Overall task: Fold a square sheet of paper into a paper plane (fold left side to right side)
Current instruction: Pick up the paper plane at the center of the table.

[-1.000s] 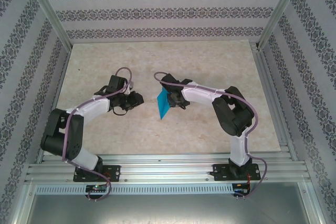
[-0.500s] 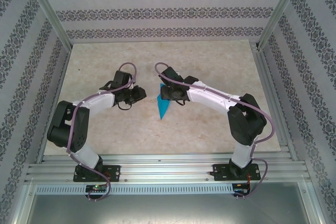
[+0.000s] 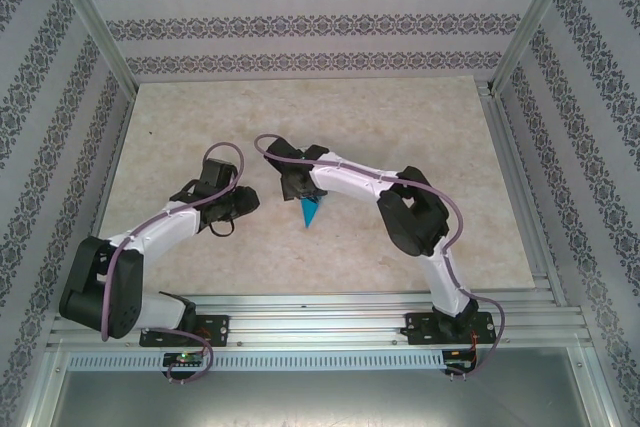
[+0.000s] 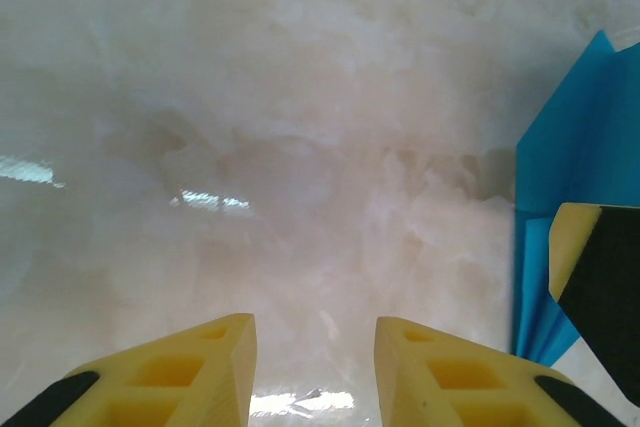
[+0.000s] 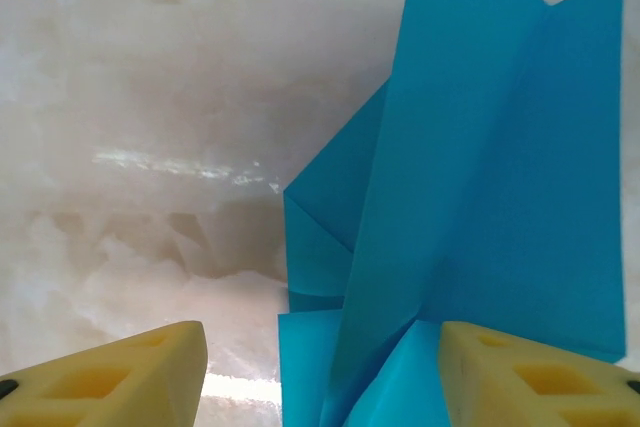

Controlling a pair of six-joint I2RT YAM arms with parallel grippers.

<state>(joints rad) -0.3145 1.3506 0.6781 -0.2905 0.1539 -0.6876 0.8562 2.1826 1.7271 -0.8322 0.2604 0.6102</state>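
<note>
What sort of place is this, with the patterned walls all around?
Probably a robotics test cell, not a home: a left arm and a right arm bolted to a metal rail, a marble-look table boxed in by aluminium posts and patterned walls.

One paper plane, two arms, one table

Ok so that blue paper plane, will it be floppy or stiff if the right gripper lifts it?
Probably light and floppy: the paper plane is thin sheet, though its layered creases likely stiffen it lengthwise. Its flaps stand unflattened, so a push may skid it across the glossy table.
</note>
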